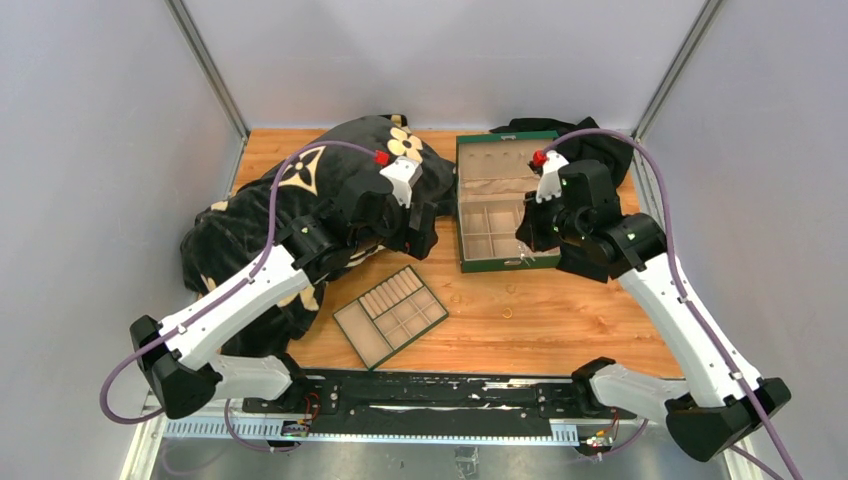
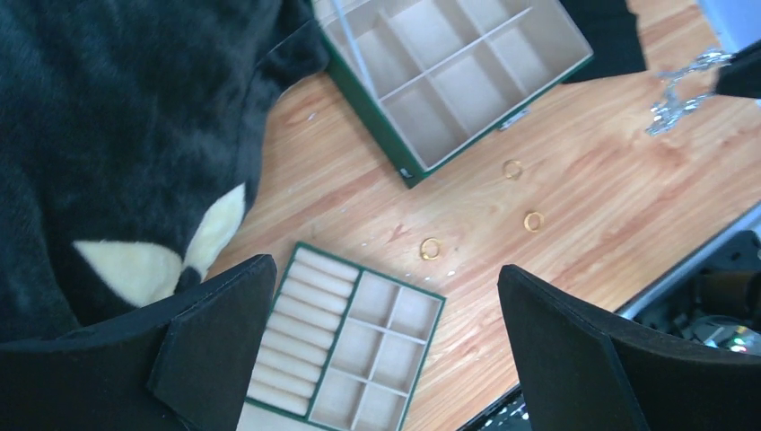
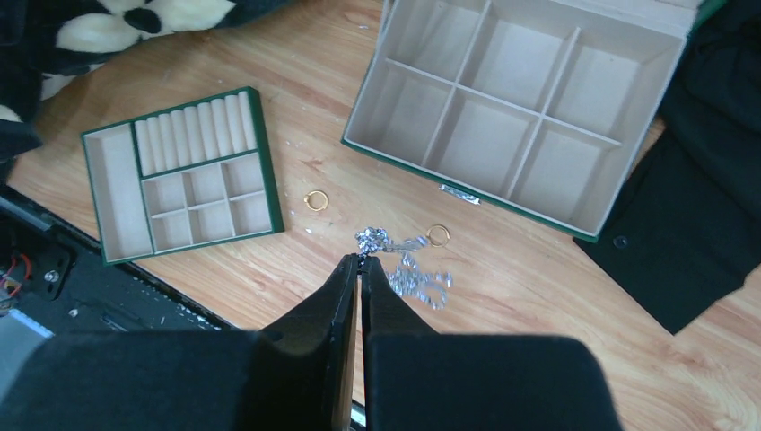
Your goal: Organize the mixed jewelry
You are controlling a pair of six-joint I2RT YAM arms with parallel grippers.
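**A:** Your right pincer (image 3: 361, 260) is pressed together, with the silvery chain (image 3: 420, 280) right at its tips. I read that as a pinch on one end, the rest trailing just beyond.

**B:** Agreed. The green jewelry box (image 3: 511, 67) lies ahead of that pincer and slightly to its right, with bare compartments. Lift straight up before you travel so the tail clears the front wall. Then lower it into one cell before you let go.

**A:** Mind the gold ring (image 3: 438, 235) just beside the chain, beyond the tips. A dragging tail could snag it. A second gold ring (image 3: 315, 200) sits off to the pincer's left.

**B:** From that wrist view you can't tell whether the chain hangs or lies flat. The left wrist view helps, because there the chain (image 2: 675, 99) strings down from the dark fingers toward the wood.

**A:** It also gives you a third ring (image 2: 430, 249), which the right wrist view misses.

**B:** Your left pincer (image 2: 386, 274) is spread wide and grips nothing. The flat tray (image 2: 359, 341) lies under it and black plush (image 2: 108, 135) to its left. In the top view the pieces are almost too small to make out.
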